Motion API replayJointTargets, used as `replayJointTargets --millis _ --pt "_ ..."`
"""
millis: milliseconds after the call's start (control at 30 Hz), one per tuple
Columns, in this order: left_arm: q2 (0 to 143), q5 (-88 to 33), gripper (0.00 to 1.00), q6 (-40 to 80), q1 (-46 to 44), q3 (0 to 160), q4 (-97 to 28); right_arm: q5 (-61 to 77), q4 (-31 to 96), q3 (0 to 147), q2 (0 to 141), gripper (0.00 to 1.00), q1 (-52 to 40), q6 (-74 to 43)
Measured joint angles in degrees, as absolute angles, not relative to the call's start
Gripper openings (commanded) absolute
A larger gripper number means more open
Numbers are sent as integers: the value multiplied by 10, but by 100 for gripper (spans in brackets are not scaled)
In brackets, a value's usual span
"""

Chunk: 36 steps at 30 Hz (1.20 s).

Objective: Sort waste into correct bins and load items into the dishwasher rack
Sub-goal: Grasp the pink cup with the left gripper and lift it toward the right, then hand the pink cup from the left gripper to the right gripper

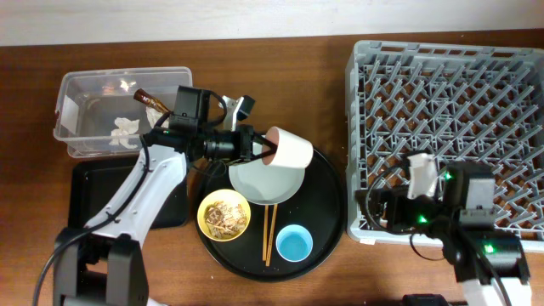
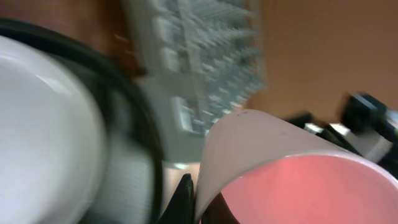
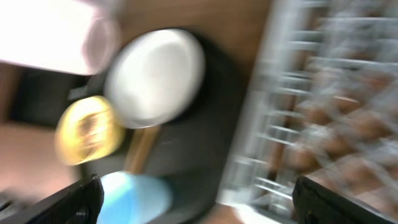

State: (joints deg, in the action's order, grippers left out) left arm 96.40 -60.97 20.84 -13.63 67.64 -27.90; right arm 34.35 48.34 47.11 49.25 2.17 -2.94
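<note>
One pink cup [image 1: 289, 151] in left jaws, one blue cup [image 1: 294, 245]; right jaws wide.

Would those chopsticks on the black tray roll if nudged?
The chopsticks look thin, straight and wooden, so probably stiff and light. Lying loose on the round black tray, they'd likely roll or slide, though its rim might stop them.

The pink cup [image 1: 289, 150] is tipped on its side, rim clamped by the left gripper [image 1: 260, 153], over the pale grey-green plate [image 1: 265, 183]; near the plate sit the yellow bowl [image 1: 204, 212] holding tan scraps [image 1: 225, 217], the chopsticks [image 1: 270, 234] and the light blue cup [image 1: 294, 245]; a white tissue [image 1: 125, 127] and gold-brown wrapper [image 1: 146, 99] lie in the clear tub [image 1: 66, 110]; the black tray [image 1: 89, 195] sits beside it; the grey rack [image 1: 450, 51] stands well apart
</note>
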Motion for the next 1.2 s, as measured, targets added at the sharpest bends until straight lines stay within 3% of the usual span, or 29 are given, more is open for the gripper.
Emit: replayJointTargets --millis 167,467,600,833,1000,1200 --pt "981 -714 0 212 -176 677 -275 588 391 472 584 98 22 -10" --pt "981 -753 0 256 -213 677 -228 723 304 472 676 98 22 9" --pt "981 -756 0 267 -222 677 -225 754 297 472 676 100 22 9" --pt "981 -757 0 307 -226 677 -198 771 297 472 676 91 22 10" --pt "981 -746 0 318 -249 677 -198 773 297 472 676 74 22 13" --pt "981 -741 0 349 -256 677 -162 768 293 472 677 78 24 14"
